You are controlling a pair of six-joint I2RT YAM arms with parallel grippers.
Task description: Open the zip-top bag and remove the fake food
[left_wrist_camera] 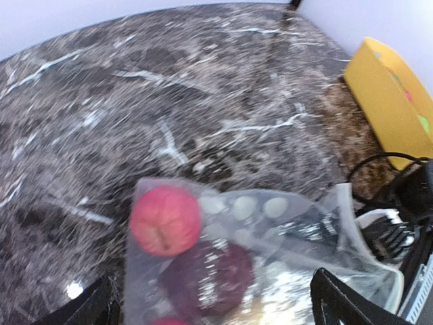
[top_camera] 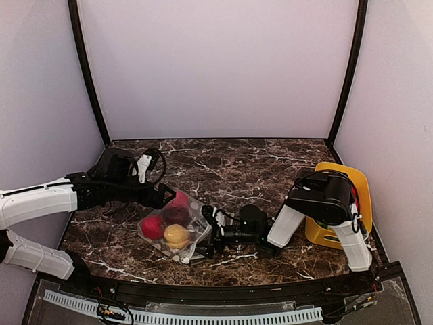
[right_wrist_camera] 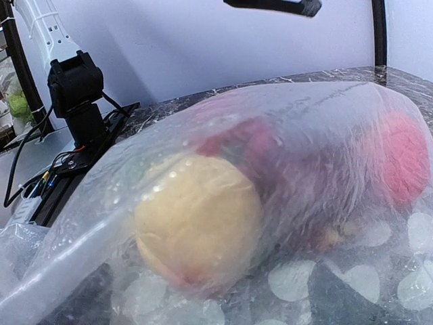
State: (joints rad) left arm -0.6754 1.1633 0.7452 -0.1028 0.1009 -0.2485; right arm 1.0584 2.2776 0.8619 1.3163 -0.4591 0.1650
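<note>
The zip-top bag lies flat on the marble table, lower centre-left of the top view. The fake food is sealed inside it: red, maroon and yellow-orange round pieces, packed touching.

The left gripper hovers above the bag's upper-left part, jaws spread wide. The right gripper touches the bag's right edge. Plastic fills its wrist view, and its jaws are open.

A yellow bin stands at the right edge, behind the right arm and well apart from the bag.
</note>
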